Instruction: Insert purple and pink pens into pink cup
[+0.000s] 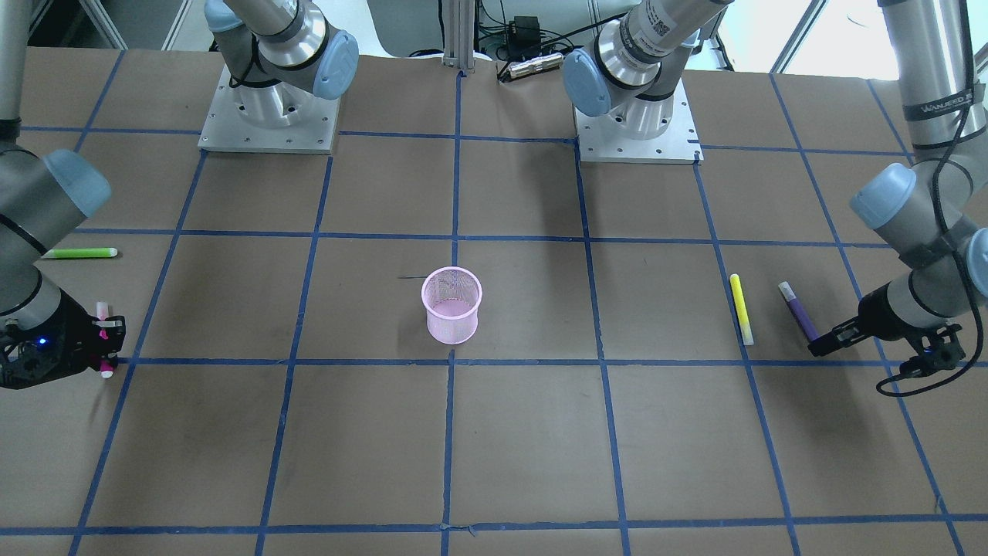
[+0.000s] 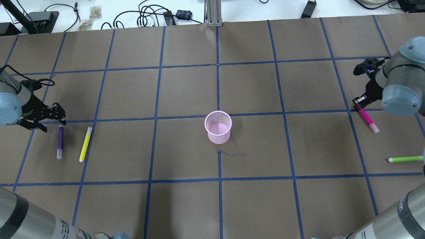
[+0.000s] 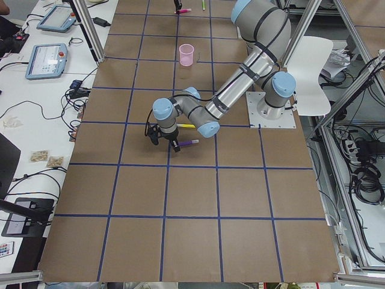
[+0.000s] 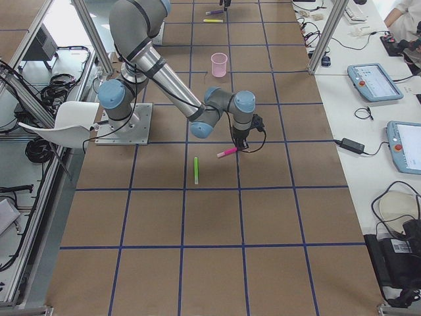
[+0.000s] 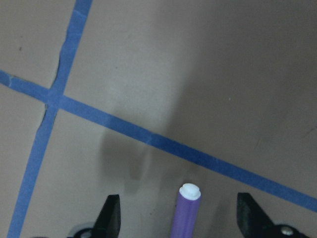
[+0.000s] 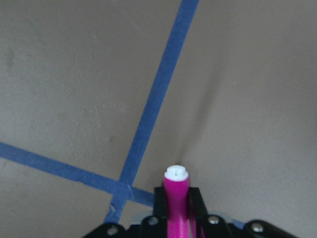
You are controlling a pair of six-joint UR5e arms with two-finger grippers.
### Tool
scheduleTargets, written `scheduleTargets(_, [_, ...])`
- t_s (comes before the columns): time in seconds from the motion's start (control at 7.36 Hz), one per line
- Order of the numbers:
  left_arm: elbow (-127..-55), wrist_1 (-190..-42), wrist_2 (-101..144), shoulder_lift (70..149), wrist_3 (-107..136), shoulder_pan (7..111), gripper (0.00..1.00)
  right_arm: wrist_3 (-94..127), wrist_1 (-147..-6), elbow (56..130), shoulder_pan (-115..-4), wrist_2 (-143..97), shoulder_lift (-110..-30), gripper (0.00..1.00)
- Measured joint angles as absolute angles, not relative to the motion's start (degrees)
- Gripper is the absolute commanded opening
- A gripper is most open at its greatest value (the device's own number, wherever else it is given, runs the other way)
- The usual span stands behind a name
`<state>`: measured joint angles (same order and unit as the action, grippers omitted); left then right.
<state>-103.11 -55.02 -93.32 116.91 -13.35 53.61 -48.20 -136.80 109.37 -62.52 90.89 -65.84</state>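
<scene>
The pink mesh cup (image 2: pixel 217 127) stands upright at the table's middle; it also shows in the front view (image 1: pixel 451 304). The purple pen (image 2: pixel 59 141) lies flat at the left. My left gripper (image 2: pixel 49 118) is open at its far end; in the left wrist view the pen's tip (image 5: pixel 187 210) lies between the spread fingers (image 5: pixel 110 218), untouched. My right gripper (image 2: pixel 359 102) is shut on one end of the pink pen (image 2: pixel 368 119), low at the table's right; the right wrist view shows the pen (image 6: pixel 176 198) pinched between the fingers (image 6: pixel 159 198).
A yellow pen (image 2: pixel 85 144) lies just right of the purple pen. A green pen (image 2: pixel 405 159) lies at the right edge, nearer the robot than the pink pen. Blue tape lines grid the brown table (image 2: pixel 186 93). Cables lie beyond the far edge.
</scene>
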Motion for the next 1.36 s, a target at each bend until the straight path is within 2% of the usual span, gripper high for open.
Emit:
scheduleTargets(0.14, [-103.1, -55.1, -93.3, 117.2, -13.4, 53.6, 0.59, -48.0, -136.7, 108.4, -62.9, 90.8, -66.6, 0.03])
scheduleTargets(0.41, [-103.1, -55.1, -93.3, 117.7, -13.5, 53.6, 0.34, -46.1, -135.9, 105.9, -64.7, 85.8, -69.8, 0.01])
scheduleTargets(0.54, [-103.1, -55.1, -93.3, 117.9, -13.6, 53.6, 0.01, -42.3, -136.2, 106.3, -67.2, 80.7, -71.8, 0.01])
scheduleTargets(0.68, [-103.1, -55.2, -93.3, 117.9, -13.7, 53.6, 0.0, -37.1, -138.9, 107.6, -71.9, 77.6, -73.7, 0.01])
scheduleTargets(0.95, [-102.9, -55.4, -93.3, 117.9, -13.7, 53.6, 0.0, -23.6, -154.2, 111.7, -86.8, 79.0, -76.1, 0.02])
scheduleTargets(1.36, [-101.3, -55.4, -93.5, 115.6, -14.1, 55.0, 0.0, -9.8, -168.6, 113.9, -109.3, 94.5, -76.8, 0.02])
